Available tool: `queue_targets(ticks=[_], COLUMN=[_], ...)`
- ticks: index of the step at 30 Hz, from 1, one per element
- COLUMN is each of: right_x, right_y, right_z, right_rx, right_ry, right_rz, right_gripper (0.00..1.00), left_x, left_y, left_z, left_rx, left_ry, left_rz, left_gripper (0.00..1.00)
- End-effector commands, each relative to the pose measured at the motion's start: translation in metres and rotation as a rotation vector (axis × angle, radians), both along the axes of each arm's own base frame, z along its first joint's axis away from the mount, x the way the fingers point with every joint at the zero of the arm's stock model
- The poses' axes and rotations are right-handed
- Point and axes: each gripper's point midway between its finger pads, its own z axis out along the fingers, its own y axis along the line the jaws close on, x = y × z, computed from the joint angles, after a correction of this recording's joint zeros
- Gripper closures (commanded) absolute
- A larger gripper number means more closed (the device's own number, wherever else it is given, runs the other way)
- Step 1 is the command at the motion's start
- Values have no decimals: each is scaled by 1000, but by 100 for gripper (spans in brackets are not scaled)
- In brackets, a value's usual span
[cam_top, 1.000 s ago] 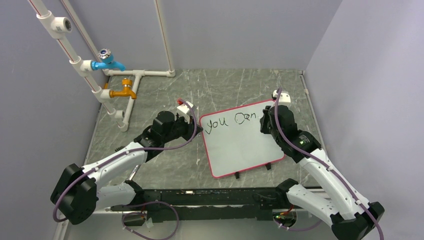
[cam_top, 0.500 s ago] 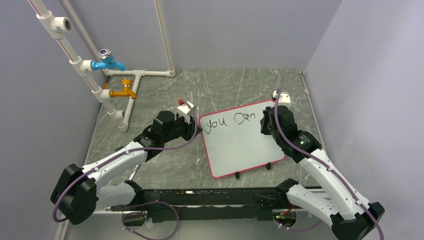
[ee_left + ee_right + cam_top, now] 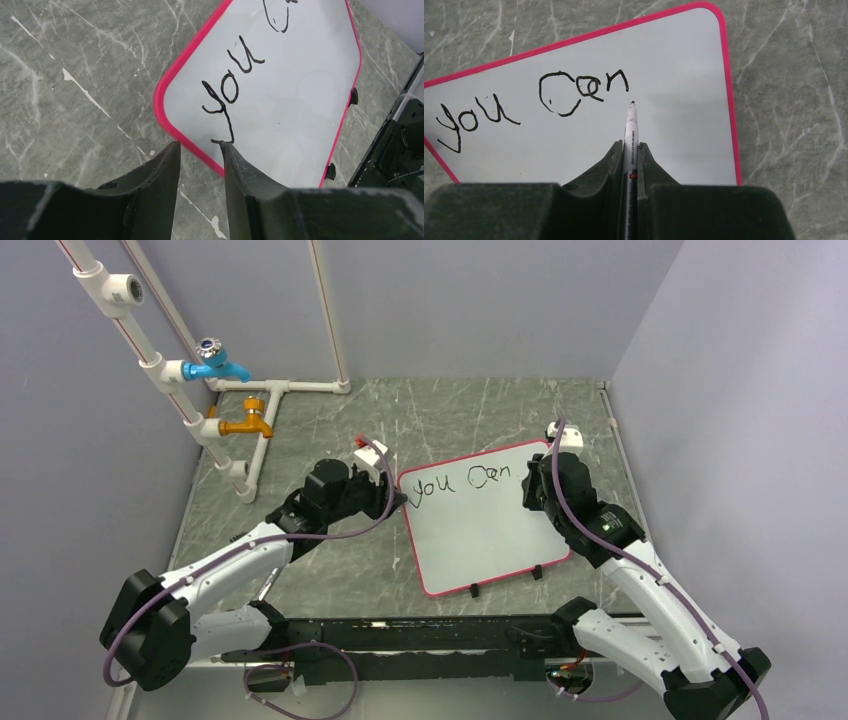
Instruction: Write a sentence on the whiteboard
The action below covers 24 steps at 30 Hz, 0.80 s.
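The whiteboard point(image 3: 485, 525) lies flat on the grey marbled tabletop point(image 3: 330, 430), just right of the centre of the top view, turned so its written edge climbs toward the upper right. Black handwriting reading "you Can" runs along that upper edge. 2 small black feet show on its lower rim.

The left tool point(image 3: 200, 150) sits at the board's left corner, at the lower middle of the left wrist view. Its 2 fingers stand partly apart with nothing between them, and the pink rim passes under the gap.

The right tool point(image 3: 630, 147) is clamped tight on a white marker point(image 3: 631, 125), whose black tip points at the bare white face just below and right of the "n". Whether the tip touches the board I cannot tell.

White pipes point(image 3: 150, 355) with a blue tap point(image 3: 215, 365) and an orange tap point(image 3: 245, 425) fill the upper left.
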Motion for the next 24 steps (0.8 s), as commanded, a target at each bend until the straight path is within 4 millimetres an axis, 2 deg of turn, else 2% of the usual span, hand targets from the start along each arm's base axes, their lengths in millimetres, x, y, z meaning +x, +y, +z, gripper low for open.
queue_targets(ticks=[1,6,10,14,19,22,23,24], right_x=[2,0,-3,-6,-11,-14,-14,-15], right_y=[-2,-4,-5,0,5,9,10,11], right_z=[25,36,47,51,52,54,54,54], right_rx=[36,37,48,78,100,122,128,136], right_ry=[-61,-79,-95,-114,-120,-131,-134,-136], right_rz=[-22,-17,-11,18,56,83,88,92], right_gripper=[100,100,100,100,100,100,100,100], left_x=[-2,-11,-21,-21,-2,11,18,22], left_y=[-2,0,-13,-32,-50,-52,-52,-50], left_z=[46,71,96,103,119,123,131,128], left_rx=[-48,-11,2,43,73,94,98,111], left_ry=[-83,-91,-103,-36,-20,-20,-23,11], left_rz=[-24,-71,-202,-329,-405,-426,-431,-440], left_gripper=[56,42,36,33,31,31,31,31])
